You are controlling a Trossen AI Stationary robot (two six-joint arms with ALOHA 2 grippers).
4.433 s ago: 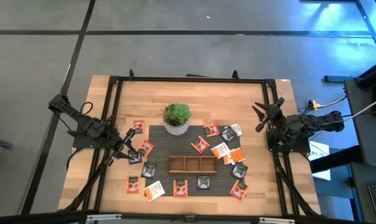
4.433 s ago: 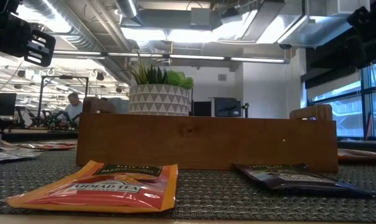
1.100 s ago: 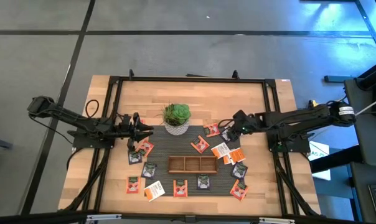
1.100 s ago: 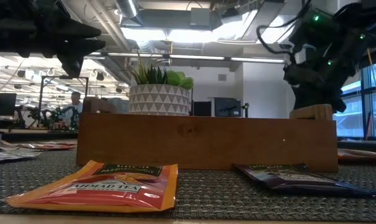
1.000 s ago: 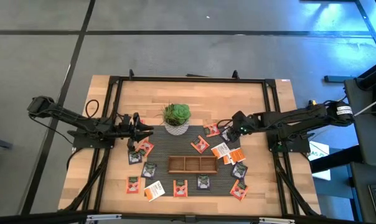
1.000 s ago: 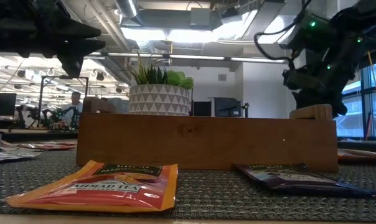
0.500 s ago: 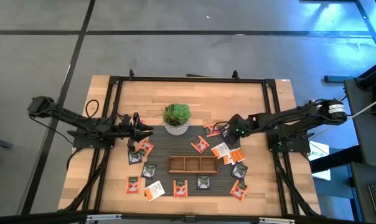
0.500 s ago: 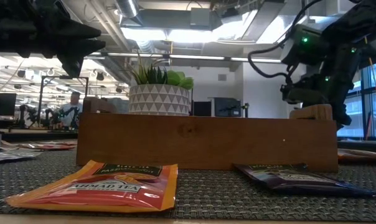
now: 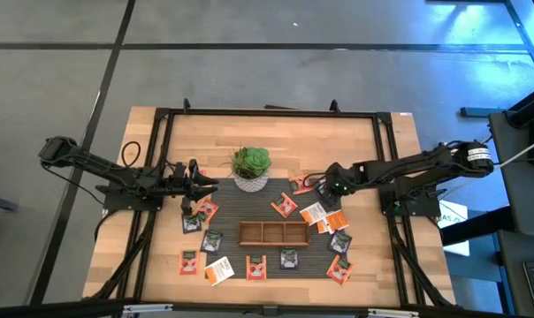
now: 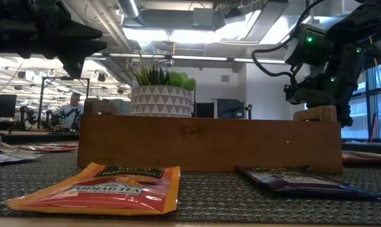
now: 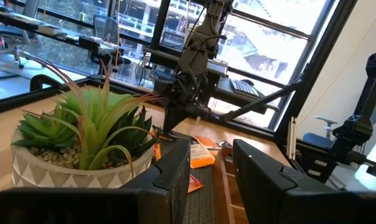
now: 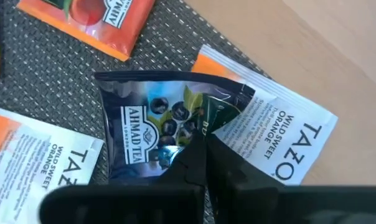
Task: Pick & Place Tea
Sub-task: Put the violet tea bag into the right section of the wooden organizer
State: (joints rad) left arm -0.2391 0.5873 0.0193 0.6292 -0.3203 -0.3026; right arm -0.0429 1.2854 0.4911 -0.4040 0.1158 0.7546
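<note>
Since the frame a few seconds back, both arms have swung in from the table's side edges toward the wooden tray (image 9: 273,233), and within the last second the right gripper (image 12: 203,146) has snapped closed. Largest first: the table (image 9: 382,141) carries a dark woven mat (image 9: 236,261) with the tray at its middle; behind the tray stands the plant pot (image 9: 250,167). Scattered around the tray on all sides lie the tea sachets (image 9: 258,266), orange-red, dark, and white with orange. The left arm reaches in to the left of the tray and hangs level beside the pot, its left gripper (image 11: 210,165) partly open with a clear gap between the fingers and nothing in it. The right arm stretches in from the right of the tray, its tip down on the cluster of sachets behind the tray's right end. There the right gripper's fingers are pinched together on the puckered edge of a dark blue sachet (image 12: 154,121), which lies on the mat overlapping a white-and-orange sachet (image 12: 281,140)
</note>
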